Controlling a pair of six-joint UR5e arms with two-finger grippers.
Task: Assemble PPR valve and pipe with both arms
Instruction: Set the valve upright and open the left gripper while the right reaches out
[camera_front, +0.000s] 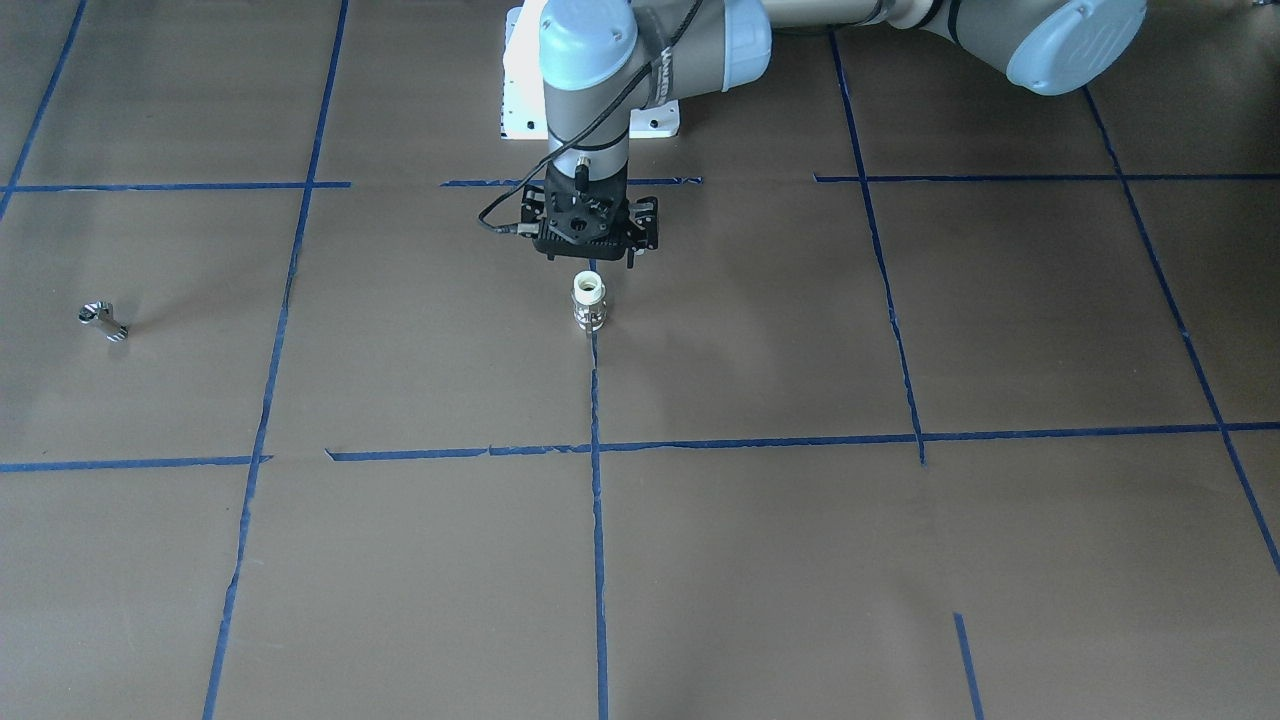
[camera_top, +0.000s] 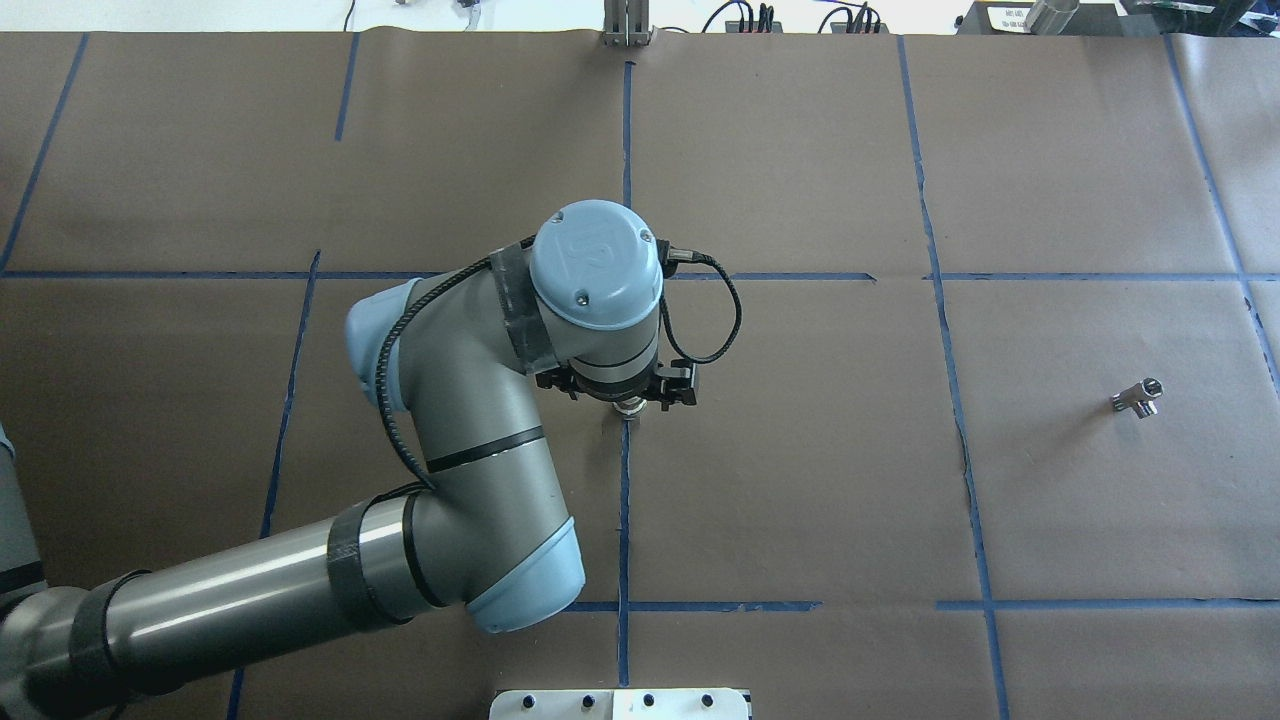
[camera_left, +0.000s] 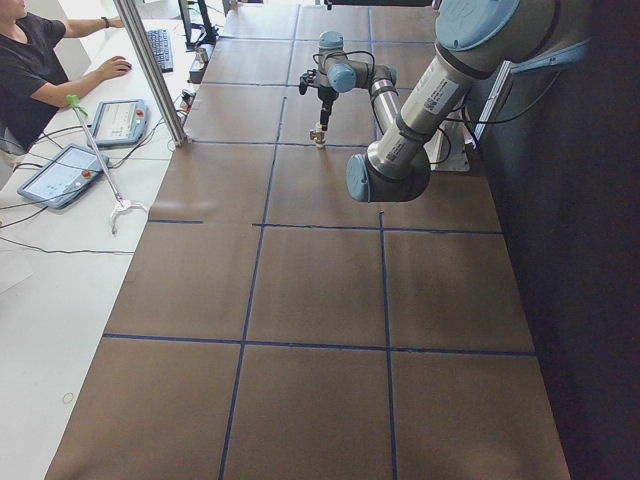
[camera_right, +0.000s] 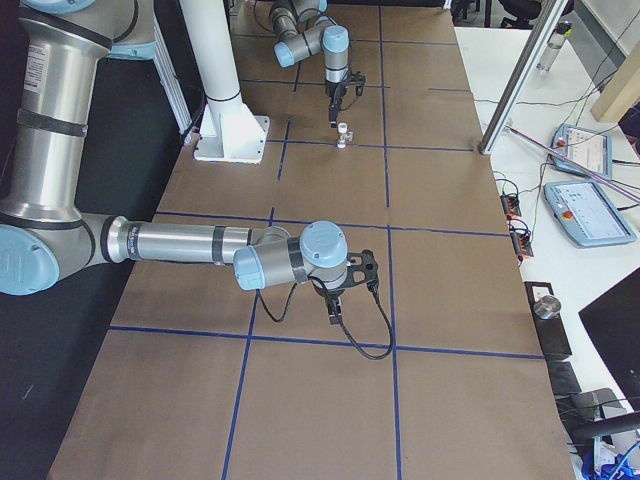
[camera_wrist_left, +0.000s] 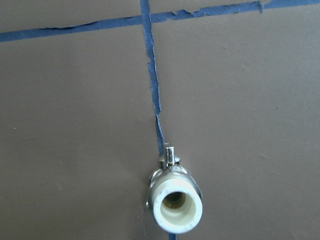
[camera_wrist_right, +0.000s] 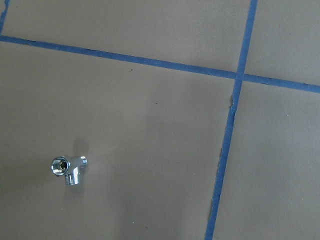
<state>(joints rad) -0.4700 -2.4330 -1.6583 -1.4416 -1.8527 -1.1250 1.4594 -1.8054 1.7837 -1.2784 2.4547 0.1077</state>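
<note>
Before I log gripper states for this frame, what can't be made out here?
Black two-finger left gripper: this one can be made out; front view, fingers apart, open.
Black right gripper: seen only from exterior right, small; open or shut unknown.
White-ended, metal-middled stubby valve: overhead, mostly under the left gripper.

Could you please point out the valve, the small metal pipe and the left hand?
valve (camera_front: 588, 303), front-facing view, middle of its body.
pipe (camera_top: 1138, 397), overhead view, middle of the piece.
left hand (camera_front: 592, 258), front-facing view, midway between its fingertips.
</note>
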